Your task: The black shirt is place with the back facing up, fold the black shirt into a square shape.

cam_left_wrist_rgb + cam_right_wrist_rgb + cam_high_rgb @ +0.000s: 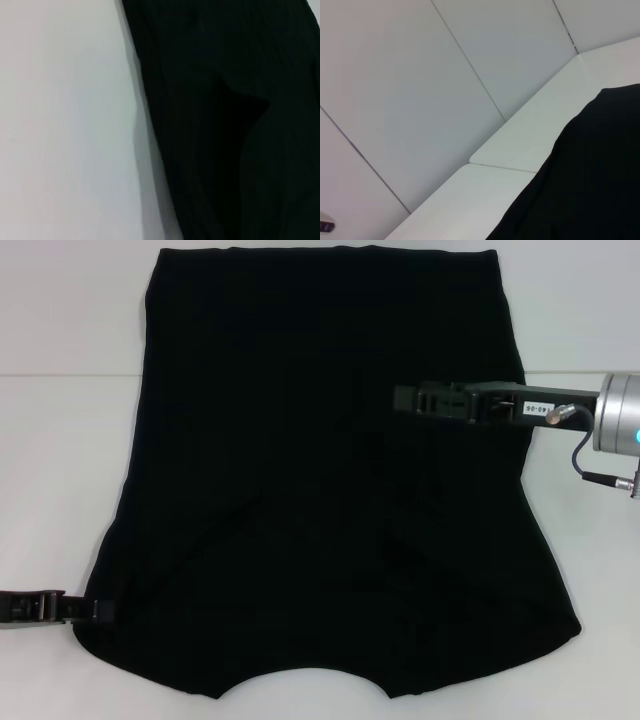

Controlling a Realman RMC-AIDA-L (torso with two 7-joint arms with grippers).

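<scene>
Two arms in frame, one shirt, no containers. Left gripper point(95, 609) comes in low from the robot's left, slanting down toward the table point(60, 490), tip right at the near-left corner of the black shirt point(320, 490). Fingers are still partly open at the cloth edge there, closing on the shirt corner. Only the black finger assembly is visible; the rest of that arm is out of frame.

Right gripper point(405, 399) reaches in horizontally from the robot's right, over the right half of the shirt, fingertips pointing toward the shirt's middle. Silver wrist sits past the shirt's right edge, cable hanging off it. Black fingers against black cloth: cannot tell if that pincer is open or shut, or if it touches the fabric.

Shirt lies spread flat on the white table, filling most of the head view. Straight edge at the far side, curved cut-out at the near edge, sides flaring wider toward the robot. A few soft creases run through the near half.

Left wrist view: shirt point(225, 125) edge running along bare table point(65, 125), one fold shadow in the cloth. Right wrist view: shirt point(590, 180) at one side, table point(530, 135) with a seam, panelled wall point(420, 90) behind.
</scene>
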